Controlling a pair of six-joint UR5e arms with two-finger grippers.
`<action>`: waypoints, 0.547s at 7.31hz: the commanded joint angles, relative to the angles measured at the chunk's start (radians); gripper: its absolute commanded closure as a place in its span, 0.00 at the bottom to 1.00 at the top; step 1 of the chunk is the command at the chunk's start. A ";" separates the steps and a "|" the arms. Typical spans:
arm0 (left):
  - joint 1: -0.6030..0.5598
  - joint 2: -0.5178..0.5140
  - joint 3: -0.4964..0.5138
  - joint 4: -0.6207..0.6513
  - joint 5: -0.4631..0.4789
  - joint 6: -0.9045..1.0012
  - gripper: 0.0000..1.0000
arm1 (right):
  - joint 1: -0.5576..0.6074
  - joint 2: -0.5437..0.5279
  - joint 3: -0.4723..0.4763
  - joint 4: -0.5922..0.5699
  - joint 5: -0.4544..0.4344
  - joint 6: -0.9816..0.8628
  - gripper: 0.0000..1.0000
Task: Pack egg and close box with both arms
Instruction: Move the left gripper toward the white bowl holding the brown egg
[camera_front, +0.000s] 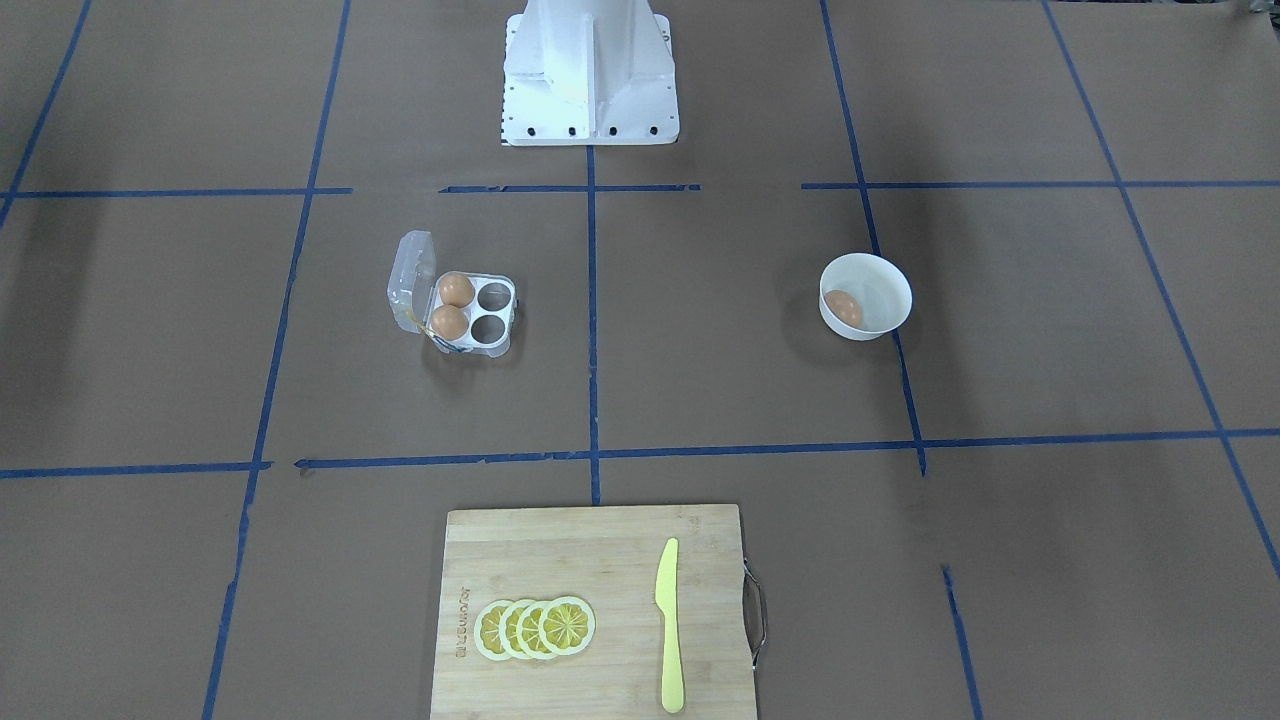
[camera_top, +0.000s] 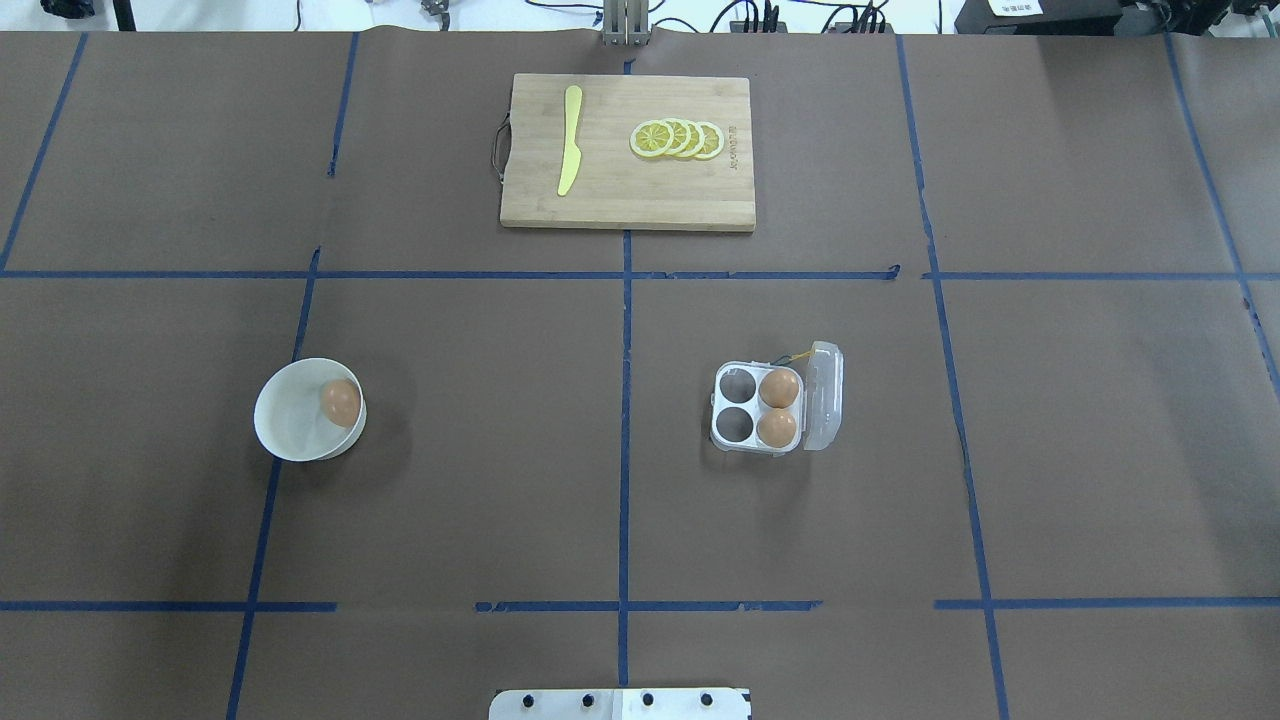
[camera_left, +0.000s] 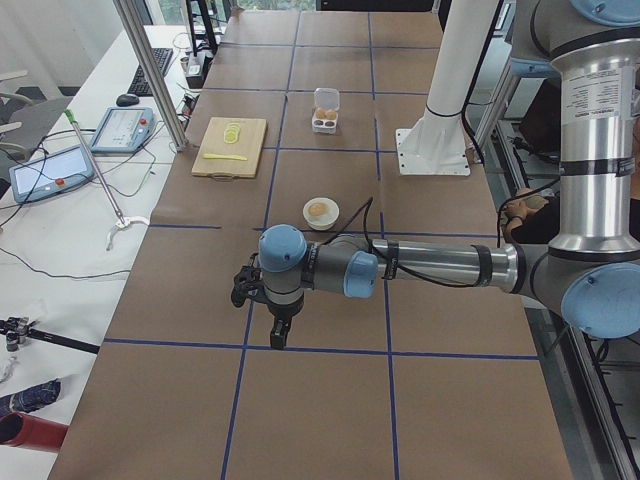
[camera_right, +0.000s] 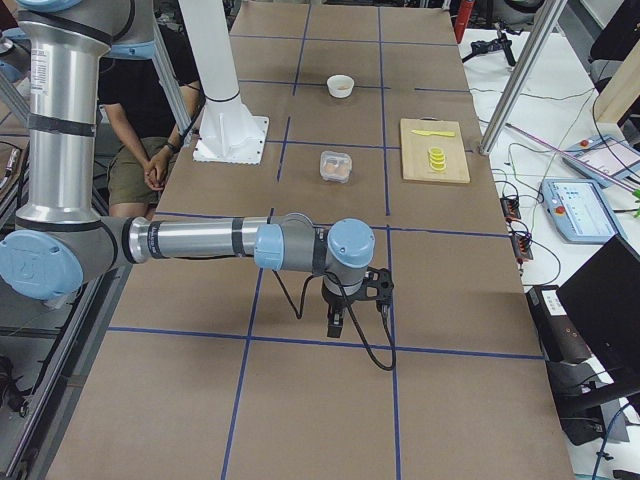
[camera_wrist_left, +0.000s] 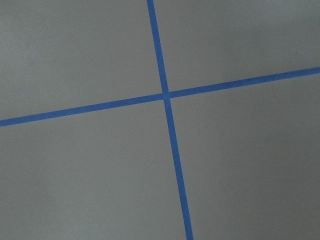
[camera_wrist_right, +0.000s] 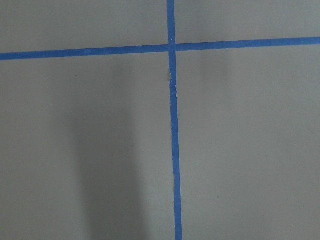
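One orange-brown egg (camera_top: 340, 401) lies in a round white bowl (camera_top: 285, 400) on the robot's left; it also shows in the front-facing view (camera_front: 843, 308). The clear box (camera_top: 738, 405) stands on the robot's right with its lid (camera_top: 824, 395) open. Two eggs (camera_top: 778, 388) fill the two cells next to the lid, and the other two cells are empty. My left gripper (camera_left: 278, 335) hangs over the table, well away from the bowl. My right gripper (camera_right: 335, 325) hangs over the table, away from the box. I cannot tell whether either is open or shut.
A wooden cutting board (camera_top: 610, 205) lies at the table's far edge with a yellow knife (camera_top: 570, 152) and lemon slices (camera_top: 678, 139) on it. The white pedestal base (camera_front: 590, 75) stands at the robot's side. Blue tape lines cross the brown table.
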 joint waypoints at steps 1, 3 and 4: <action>-0.002 0.000 -0.013 -0.003 -0.001 0.000 0.00 | 0.000 0.001 0.007 0.001 0.002 0.003 0.00; 0.000 -0.091 -0.047 -0.006 -0.011 -0.004 0.00 | 0.004 0.005 0.019 0.001 0.005 0.006 0.00; 0.006 -0.145 -0.032 -0.019 -0.009 -0.004 0.00 | 0.004 0.004 0.042 -0.001 0.010 0.006 0.00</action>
